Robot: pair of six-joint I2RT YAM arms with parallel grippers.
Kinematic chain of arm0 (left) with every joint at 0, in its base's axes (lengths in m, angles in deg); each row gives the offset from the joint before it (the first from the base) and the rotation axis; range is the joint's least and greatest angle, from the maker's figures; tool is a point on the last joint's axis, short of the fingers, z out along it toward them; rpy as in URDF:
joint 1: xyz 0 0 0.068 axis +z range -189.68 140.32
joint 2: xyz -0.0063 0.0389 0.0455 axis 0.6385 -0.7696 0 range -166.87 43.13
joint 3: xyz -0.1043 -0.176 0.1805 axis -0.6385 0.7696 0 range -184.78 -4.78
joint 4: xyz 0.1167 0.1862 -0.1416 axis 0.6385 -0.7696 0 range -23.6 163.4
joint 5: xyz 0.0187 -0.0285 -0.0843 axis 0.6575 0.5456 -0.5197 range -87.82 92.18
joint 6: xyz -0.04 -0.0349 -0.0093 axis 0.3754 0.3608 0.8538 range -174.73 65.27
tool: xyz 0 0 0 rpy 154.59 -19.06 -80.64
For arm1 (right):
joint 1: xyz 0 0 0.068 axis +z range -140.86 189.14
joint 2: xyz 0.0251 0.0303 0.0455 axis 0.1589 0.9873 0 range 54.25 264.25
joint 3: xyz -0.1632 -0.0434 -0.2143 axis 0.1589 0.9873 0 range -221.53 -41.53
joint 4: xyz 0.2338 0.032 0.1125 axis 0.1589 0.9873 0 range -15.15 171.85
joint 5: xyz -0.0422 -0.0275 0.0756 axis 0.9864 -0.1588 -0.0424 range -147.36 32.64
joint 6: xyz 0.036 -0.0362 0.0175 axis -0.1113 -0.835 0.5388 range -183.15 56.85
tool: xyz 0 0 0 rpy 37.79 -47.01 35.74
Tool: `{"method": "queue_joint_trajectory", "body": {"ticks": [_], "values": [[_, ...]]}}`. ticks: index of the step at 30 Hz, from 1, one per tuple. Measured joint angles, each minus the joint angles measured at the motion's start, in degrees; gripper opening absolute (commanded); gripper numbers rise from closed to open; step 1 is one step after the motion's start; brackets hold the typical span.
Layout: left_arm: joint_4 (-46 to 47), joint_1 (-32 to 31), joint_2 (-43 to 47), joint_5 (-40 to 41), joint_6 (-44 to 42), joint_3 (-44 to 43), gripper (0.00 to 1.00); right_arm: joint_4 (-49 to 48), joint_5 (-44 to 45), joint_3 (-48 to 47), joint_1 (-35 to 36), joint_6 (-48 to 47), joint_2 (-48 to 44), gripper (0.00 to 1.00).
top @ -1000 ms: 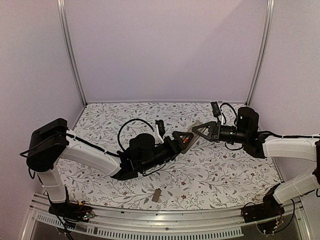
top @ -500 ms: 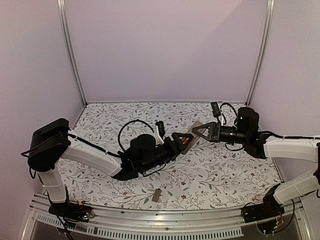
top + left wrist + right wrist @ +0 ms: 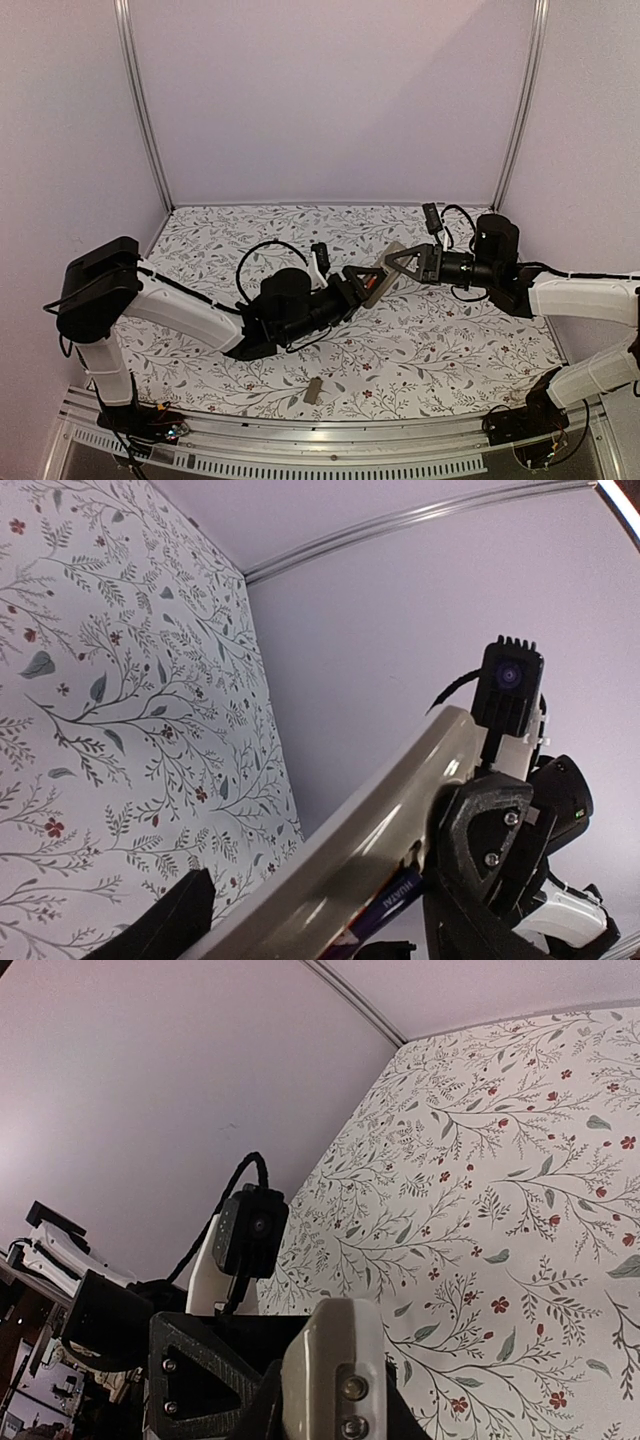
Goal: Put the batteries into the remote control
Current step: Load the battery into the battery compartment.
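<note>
Right jaws pinch the remote [image 3: 388,262] aloft over the middle of the surface [image 3: 450,340], an orange battery [image 3: 385,908] there too; whether the left jaws grip, we cannot tell. Light, stiff, slippery plastic, we judge: hold its long edges.

Remote control [image 3: 335,1370] end-on, bottom centre; left end effector's finger [image 3: 205,1365] just beside; floral table [image 3: 500,1210] behind.

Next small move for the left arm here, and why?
Probably nudge the left gripper in to press the battery flat into the remote. The right gripper is shut on the remote, holding it off the table, and the battery lies against its recess side but looks not fully seated, though the angle leaves doubt.
</note>
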Motion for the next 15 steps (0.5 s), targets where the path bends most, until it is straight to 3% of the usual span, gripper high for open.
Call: {"method": "queue_joint_trajectory", "body": {"ticks": [15], "values": [[0.4, 0.2, -0.9, -1.0, 0.2, 0.0, 0.62, 0.9, -0.2, -0.2, 0.1, 0.1, -0.1, 0.00]]}}
